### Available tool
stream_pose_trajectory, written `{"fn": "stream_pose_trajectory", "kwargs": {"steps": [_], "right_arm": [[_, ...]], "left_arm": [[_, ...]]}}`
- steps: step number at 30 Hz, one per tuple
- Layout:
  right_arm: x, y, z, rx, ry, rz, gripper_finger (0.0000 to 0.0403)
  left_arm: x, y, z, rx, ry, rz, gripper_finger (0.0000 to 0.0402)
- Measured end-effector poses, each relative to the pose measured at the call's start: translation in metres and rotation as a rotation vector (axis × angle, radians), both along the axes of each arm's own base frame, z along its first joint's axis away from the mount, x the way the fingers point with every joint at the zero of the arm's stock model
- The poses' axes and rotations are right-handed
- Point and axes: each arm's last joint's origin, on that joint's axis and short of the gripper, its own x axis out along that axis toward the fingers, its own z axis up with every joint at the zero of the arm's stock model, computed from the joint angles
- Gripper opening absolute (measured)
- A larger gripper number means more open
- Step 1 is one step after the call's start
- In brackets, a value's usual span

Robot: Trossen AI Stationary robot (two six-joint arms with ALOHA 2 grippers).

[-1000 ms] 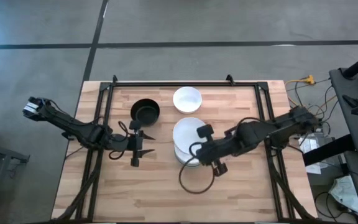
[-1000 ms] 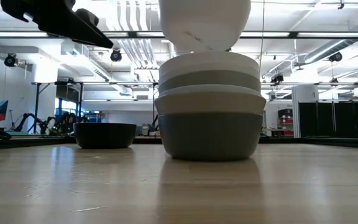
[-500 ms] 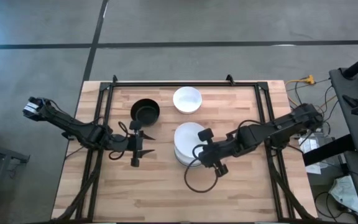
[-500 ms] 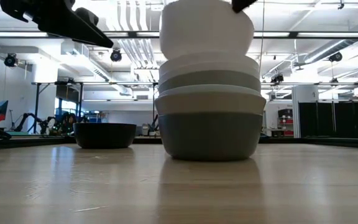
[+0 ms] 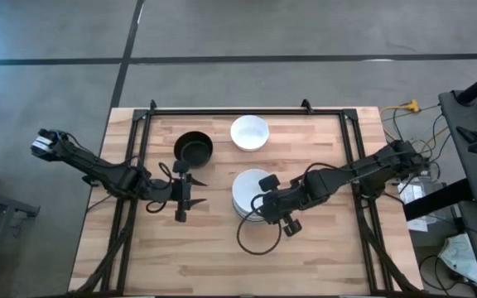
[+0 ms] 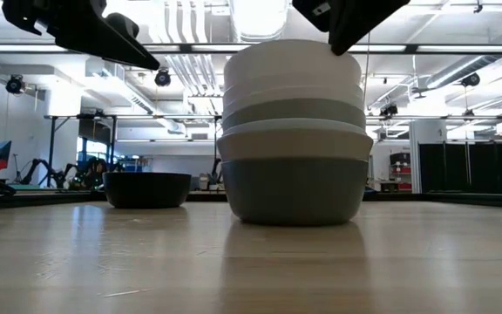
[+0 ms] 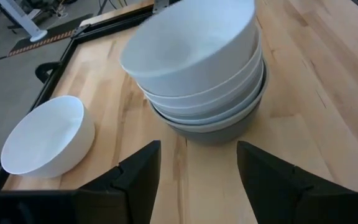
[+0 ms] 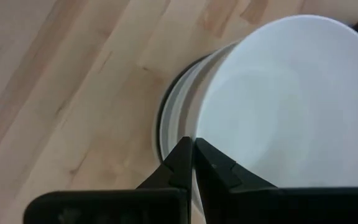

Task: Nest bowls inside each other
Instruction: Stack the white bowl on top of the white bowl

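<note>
A stack of nested grey and white bowls [image 5: 247,192] [image 6: 293,166] stands on its base at mid-table. Its top white bowl [image 8: 278,93] [image 7: 185,50] [image 6: 290,65] sits in the bowls below. My right gripper [image 5: 258,217] [image 8: 194,155] [image 6: 345,24] is at the stack's near side, shut on that top bowl. A lone white bowl [image 5: 249,132] [image 7: 45,140] and a black bowl [image 5: 193,149] [image 6: 146,188] rest on the table farther back. My left gripper [image 5: 180,199] [image 7: 197,149] hovers open to the stack's left, touching nothing. My right gripper pinches the top white bowl's rim [image 8: 201,132] on the stack's near side, one finger inside the bowl and one outside. The fingers come slanting down from above. The bowl sits nested in the stack, slightly tilted in the left wrist view.
A black frame [image 5: 247,110] borders the table's far edge and sides. A dark cable loop [image 5: 257,242] hangs from the right arm over the bare wood near the stack. Open tabletop lies toward the near edge.
My right gripper has come down and a little toward the table's left, lowering the white bowl from above the stack into the top of it. The bowl was lifted clear a second ago and now sits nested. The left arm has kept still.
</note>
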Motion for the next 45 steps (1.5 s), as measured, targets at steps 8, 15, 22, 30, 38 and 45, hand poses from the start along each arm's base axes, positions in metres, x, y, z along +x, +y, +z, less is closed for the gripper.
{"fn": "stream_pose_trajectory", "kwargs": {"steps": [8,15,22,30,38,45], "right_arm": [[0.002,-0.001,0.002,0.020,0.004,0.022,0.0008],[0.010,0.002,-0.005,-0.004,0.071,0.032,0.0008],[0.020,0.005,-0.017,-0.021,0.123,0.034,0.0008],[0.019,0.004,-0.015,-0.013,0.132,0.007,0.0009],[0.018,0.002,-0.008,0.012,0.116,-0.030,0.0014],[0.017,0.000,-0.007,0.044,0.129,-0.067,0.0053]], "left_arm": [[0.001,0.000,0.000,0.001,0.001,0.000,0.0196],[0.002,-0.001,-0.002,0.003,0.006,0.000,0.0196],[0.002,-0.001,-0.002,0.003,0.007,0.000,0.0196],[0.002,-0.001,-0.002,0.003,0.007,0.000,0.0196],[0.002,-0.001,-0.002,0.003,0.007,0.000,0.0196],[0.002,-0.001,-0.002,0.003,0.007,0.000,0.0196]]}}
